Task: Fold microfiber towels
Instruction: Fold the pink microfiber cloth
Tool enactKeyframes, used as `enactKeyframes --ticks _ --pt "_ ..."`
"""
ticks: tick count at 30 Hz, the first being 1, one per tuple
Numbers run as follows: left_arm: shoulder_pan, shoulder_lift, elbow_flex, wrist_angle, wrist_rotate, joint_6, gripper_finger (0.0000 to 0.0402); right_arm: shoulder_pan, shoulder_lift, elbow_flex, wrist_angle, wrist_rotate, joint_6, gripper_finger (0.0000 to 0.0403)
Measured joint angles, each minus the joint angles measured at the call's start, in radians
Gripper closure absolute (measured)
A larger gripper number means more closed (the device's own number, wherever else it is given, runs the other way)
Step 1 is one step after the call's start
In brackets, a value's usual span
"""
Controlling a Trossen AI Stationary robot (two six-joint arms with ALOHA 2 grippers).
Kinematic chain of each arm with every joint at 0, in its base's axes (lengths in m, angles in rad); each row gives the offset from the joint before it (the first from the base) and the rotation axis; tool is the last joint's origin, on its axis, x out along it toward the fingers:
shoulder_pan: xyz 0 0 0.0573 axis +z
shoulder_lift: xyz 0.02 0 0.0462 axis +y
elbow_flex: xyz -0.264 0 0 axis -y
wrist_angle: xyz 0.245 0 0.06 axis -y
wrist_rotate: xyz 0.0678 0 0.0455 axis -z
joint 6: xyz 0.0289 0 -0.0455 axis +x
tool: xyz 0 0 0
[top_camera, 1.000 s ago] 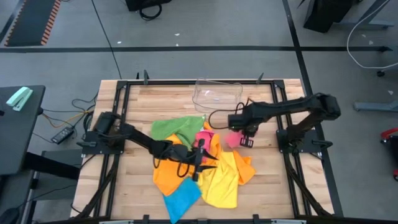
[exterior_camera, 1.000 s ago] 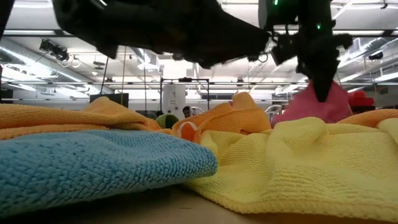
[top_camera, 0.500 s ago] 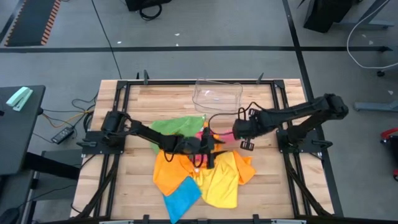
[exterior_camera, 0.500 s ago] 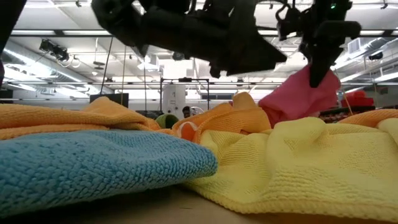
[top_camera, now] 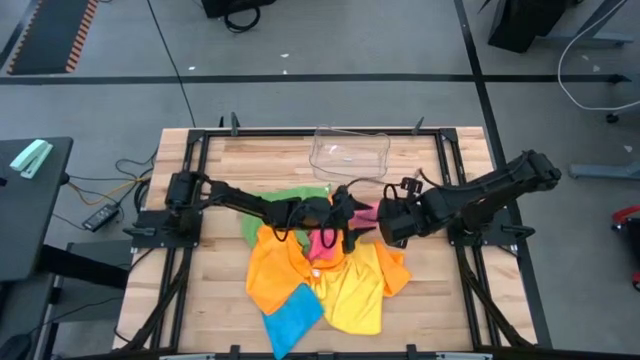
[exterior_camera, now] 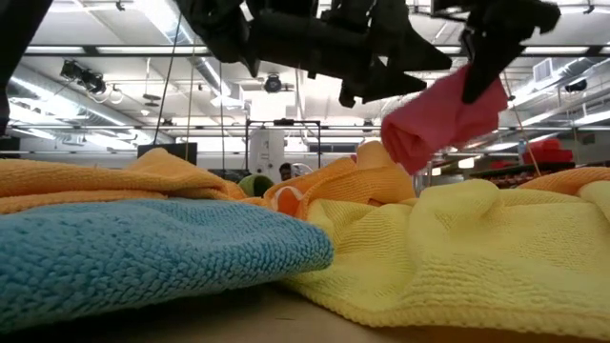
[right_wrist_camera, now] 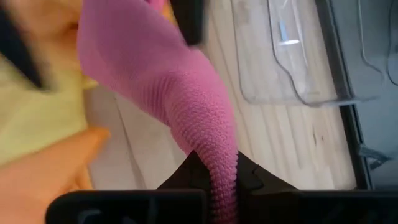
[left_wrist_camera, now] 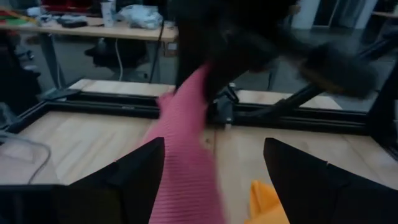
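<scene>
Between the right gripper's (right_wrist_camera: 214, 177) pinched fingers, the pink towel (right_wrist_camera: 168, 81) is held; the left gripper's (left_wrist_camera: 214, 180) spread fingers flank it.

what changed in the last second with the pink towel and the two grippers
The right gripper, shut on the pink towel, lifted it off the pile and carried it toward the table's middle. The left gripper swung up from the orange towel toward it and opened its fingers around the hanging pink cloth. The yellow towel, blue towel and clear tray stayed put.
</scene>
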Motion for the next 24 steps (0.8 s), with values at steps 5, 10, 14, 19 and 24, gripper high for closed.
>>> enactKeyframes --ticks 5,10,14,19,24 --pt "0.015 0.0 0.0 -0.007 0.0 -0.024 0.0115 0.009 0.0 0.049 0.009 0.0 0.006 0.038" --pt "0.017 0.0 0.0 -0.085 0.001 -0.018 0.0119 0.021 0.0 0.102 0.01 -0.032 0.029 0.038" --pt "0.02 0.0 -0.001 -0.115 0.0 -0.018 0.0141 0.037 0.0 0.121 0.01 -0.07 0.054 0.038" --pt "0.014 0.0 -0.001 -0.126 0.006 -0.018 0.0185 0.053 0.0 0.121 -0.027 -0.104 0.119 0.038" --pt "0.009 0.0 -0.001 -0.127 0.075 -0.018 0.0222 0.056 0.0 0.121 -0.044 -0.191 0.149 0.038"
